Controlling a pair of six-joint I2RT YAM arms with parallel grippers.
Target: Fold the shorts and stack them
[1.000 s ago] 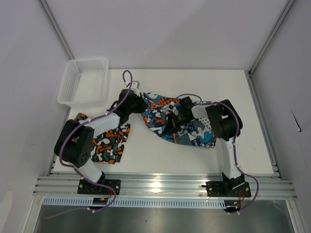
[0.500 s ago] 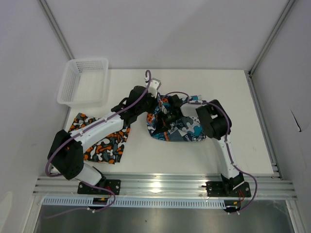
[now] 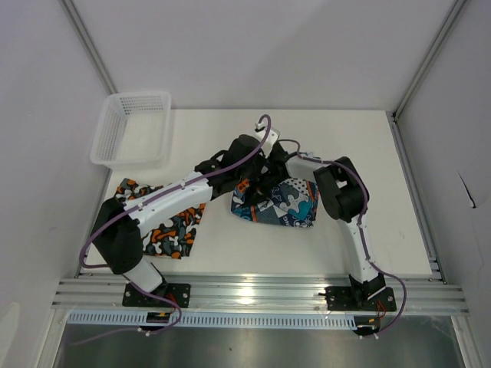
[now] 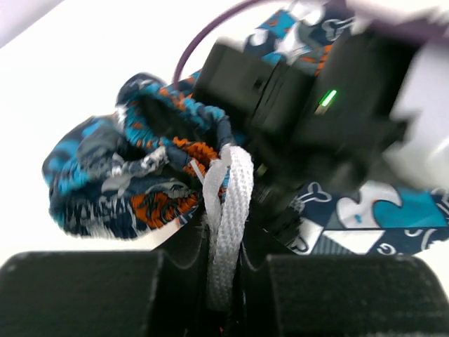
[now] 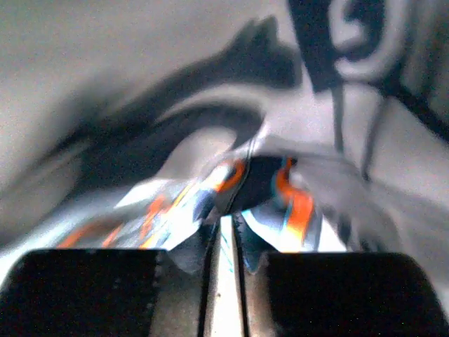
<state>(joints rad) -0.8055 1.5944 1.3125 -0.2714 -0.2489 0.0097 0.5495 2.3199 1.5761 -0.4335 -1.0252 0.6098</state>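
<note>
We log left hand and right hand, both pinching teal shorts, have them bunched near the tabletop's centre: waistband lifted.

The camo shorts, orange, black, grey and white, lie flat and folded at the table's 8 o'clock. The teal shorts, printed orange, white and dark grey, sit bunched near the centre, their white drawstring hanging from the gathered waistband.
</note>
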